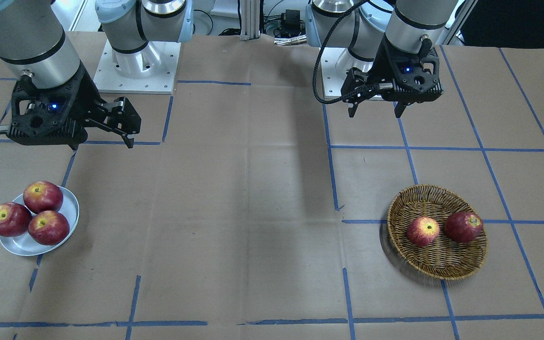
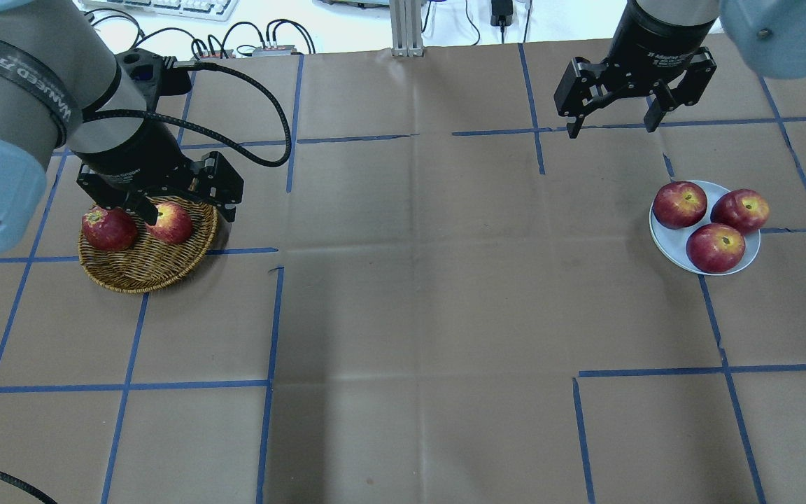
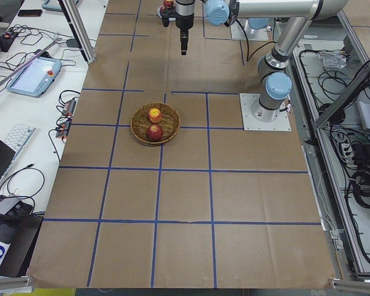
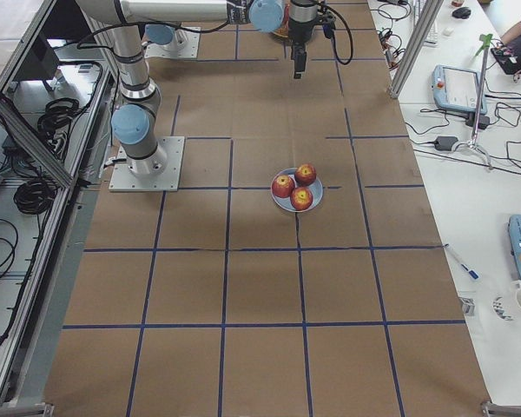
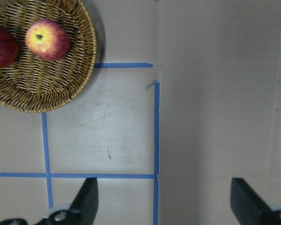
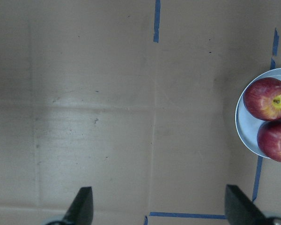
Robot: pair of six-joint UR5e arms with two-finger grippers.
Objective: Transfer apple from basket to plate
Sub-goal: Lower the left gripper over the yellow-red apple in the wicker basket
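The apple (image 1: 422, 231) with the yellow-orange blush lies in the wicker basket (image 1: 442, 269) beside a darker red apple (image 1: 463, 226). It also shows in the overhead view (image 2: 171, 222) and at the top left of the left wrist view (image 5: 47, 39). My left gripper (image 1: 375, 112) is open and empty, held high and nearer the robot's base than the basket (image 5: 84, 70). The pale plate (image 1: 71, 208) holds three red apples. My right gripper (image 2: 613, 127) is open and empty, raised beyond the plate (image 2: 657, 227), which shows at the right edge of the right wrist view (image 6: 243, 126).
The table is covered in brown paper with blue tape lines. The arm bases (image 1: 137, 66) stand at the robot's side of the table. The three apples (image 2: 715, 247) fill most of the plate.
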